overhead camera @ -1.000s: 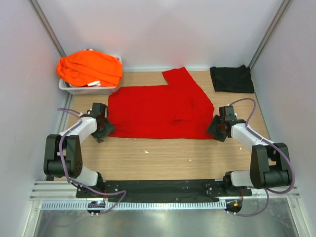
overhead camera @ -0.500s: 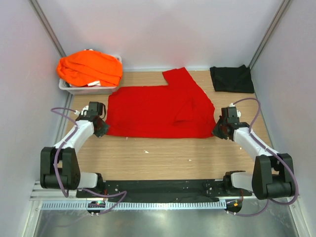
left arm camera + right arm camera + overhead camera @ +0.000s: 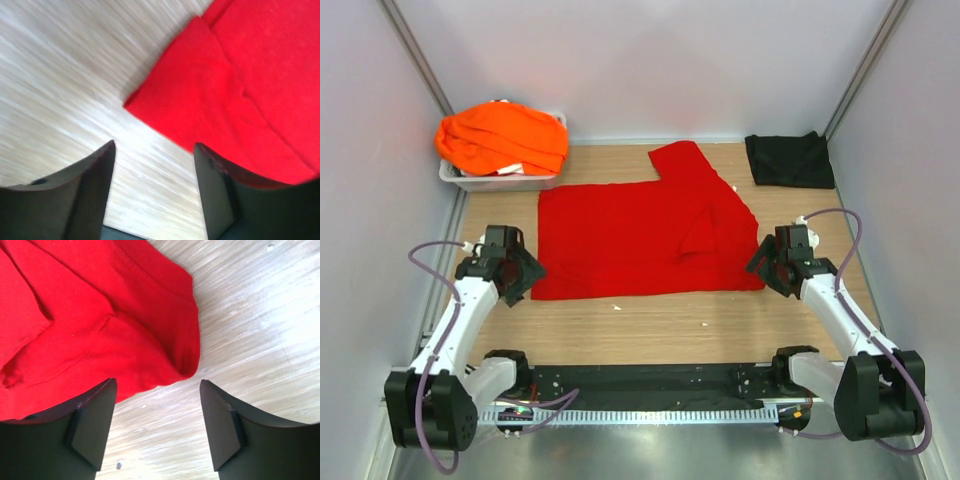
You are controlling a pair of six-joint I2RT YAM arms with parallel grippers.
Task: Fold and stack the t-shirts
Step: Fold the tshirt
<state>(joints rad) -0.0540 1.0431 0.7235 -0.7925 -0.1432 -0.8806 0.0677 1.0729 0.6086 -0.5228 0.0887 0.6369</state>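
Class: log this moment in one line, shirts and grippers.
red t-shirt: partly folded | left gripper: open, near-left corner | right gripper: open, near-right corner | black t-shirt: far right | orange t-shirts: in tray

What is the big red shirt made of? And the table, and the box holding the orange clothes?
The red t-shirt looks like soft, matte cloth, probably cotton knit: it wrinkles and shows stitched hems. The table looks like pale wood or wood-look laminate: streaky grain lines. The tray seems smooth, stiff, light-coloured plastic.
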